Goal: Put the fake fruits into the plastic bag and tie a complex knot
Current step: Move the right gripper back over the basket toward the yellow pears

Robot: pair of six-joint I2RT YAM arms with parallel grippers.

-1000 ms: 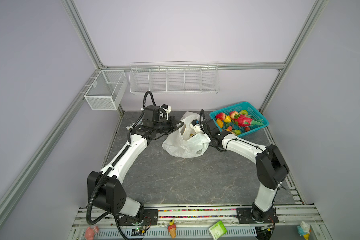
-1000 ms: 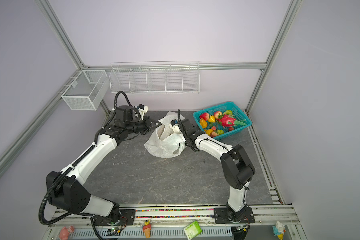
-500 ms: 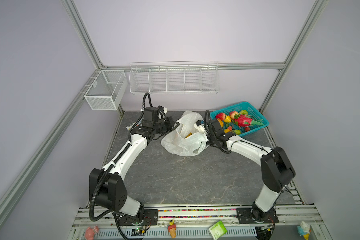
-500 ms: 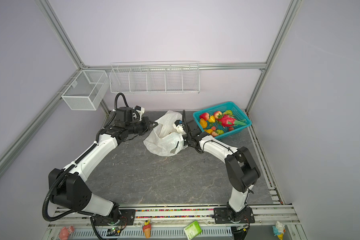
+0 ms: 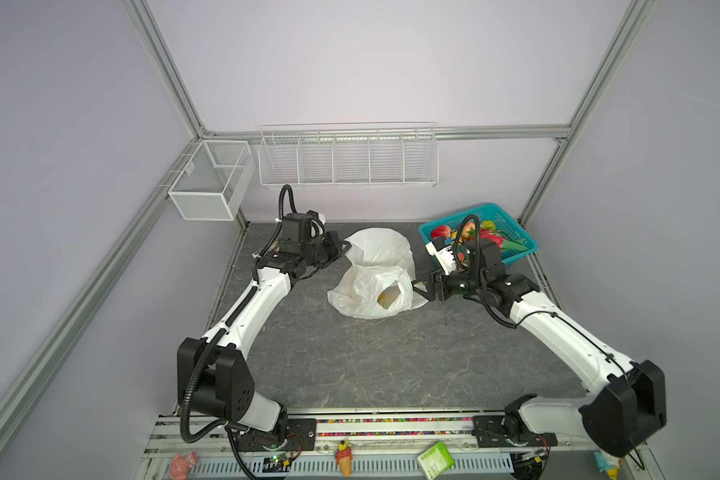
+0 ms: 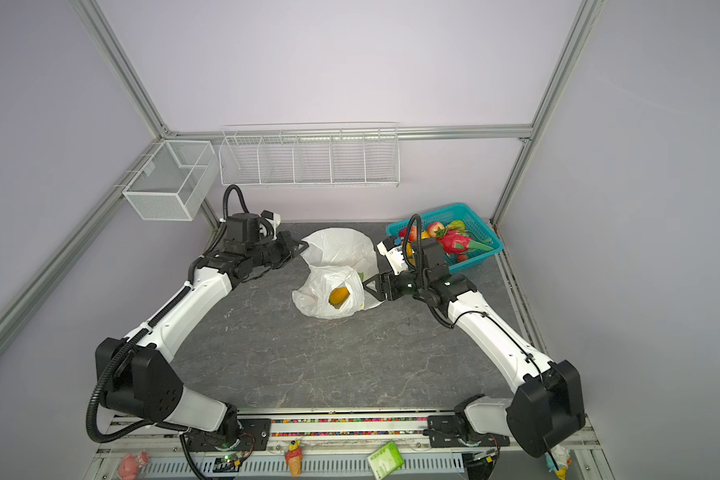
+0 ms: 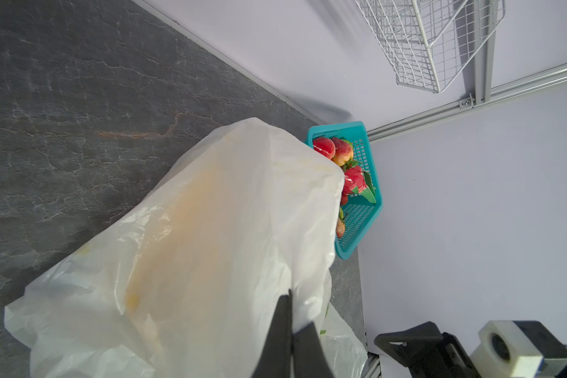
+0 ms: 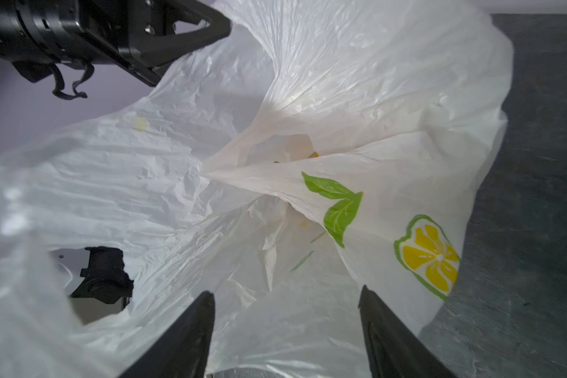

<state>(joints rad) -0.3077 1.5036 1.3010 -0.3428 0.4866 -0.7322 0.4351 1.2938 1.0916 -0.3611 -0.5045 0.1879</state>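
The white plastic bag [image 5: 366, 286] [image 6: 329, 249] lies crumpled at mid-table, mouth gaping toward the right. My left gripper [image 5: 344, 246] [image 6: 306, 246] [image 7: 300, 307] is shut on the bag's far rim and holds it up. My right gripper [image 5: 418, 286] [image 6: 371, 286] [image 8: 286, 291] is open at the bag's mouth with nothing between its fingers. A yellow-orange fruit [image 6: 339, 296] [image 5: 387, 297] lies inside the bag. More fake fruits [image 5: 491, 239] [image 6: 454, 241] [image 7: 334, 152] fill the teal basket [image 5: 516, 253] [image 6: 479, 257] [image 7: 357, 229] behind my right wrist. The knot is out of view.
A wire rack [image 5: 348, 158] and a mesh bin [image 5: 208, 183] hang on the back wall. On the front rail sit an ice-cream figurine [image 5: 344, 455] and a green box [image 5: 435, 457]. The bag's lemon print [image 8: 427, 257] faces the right wrist camera.
My right gripper has opened and drawn back out of the bag toward the right, leaving the fruit inside. My left gripper still holds the bag's rim.
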